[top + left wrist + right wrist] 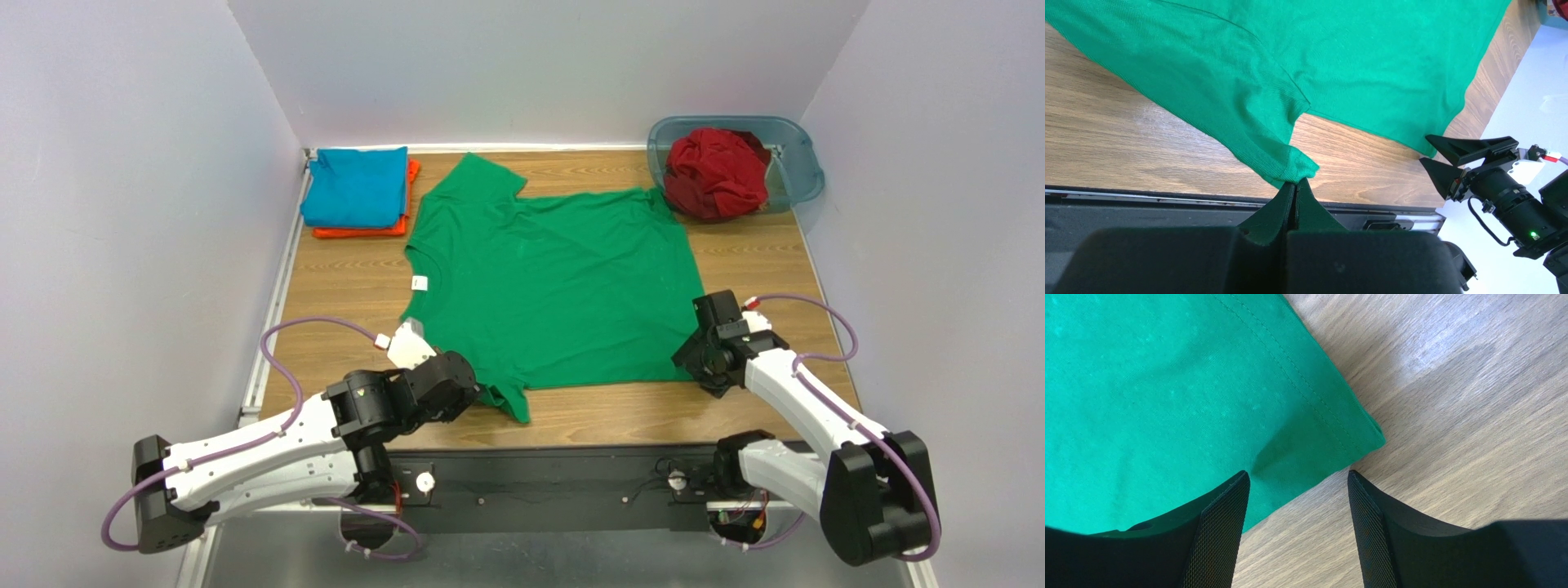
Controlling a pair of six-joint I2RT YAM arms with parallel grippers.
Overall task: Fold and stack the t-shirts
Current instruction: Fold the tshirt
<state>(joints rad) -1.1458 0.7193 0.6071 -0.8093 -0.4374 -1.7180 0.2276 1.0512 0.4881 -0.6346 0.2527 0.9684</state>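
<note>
Pinching the near sleeve of the spread bright green cotton t-shirt (552, 288), the left gripper (1295, 184) is clamped; the right gripper (1296, 474) gapes over its hem corner. Beyond it, a folded teal-blue t-shirt (356, 186) tops an orange t-shirt (368, 230); a dark red t-shirt (715, 174) waits unfolded in a translucent plastic tub (803, 159).

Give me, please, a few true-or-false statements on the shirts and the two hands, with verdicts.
1. The left hand is shut on a sleeve of the green shirt. True.
2. The right hand is clamped on the green shirt's corner. False: it is open, poised at that corner.
3. The red shirt lies folded on the pile. False: it sits crumpled in the tub.
4. The blue shirt lies folded on top of the orange shirt. True.
</note>
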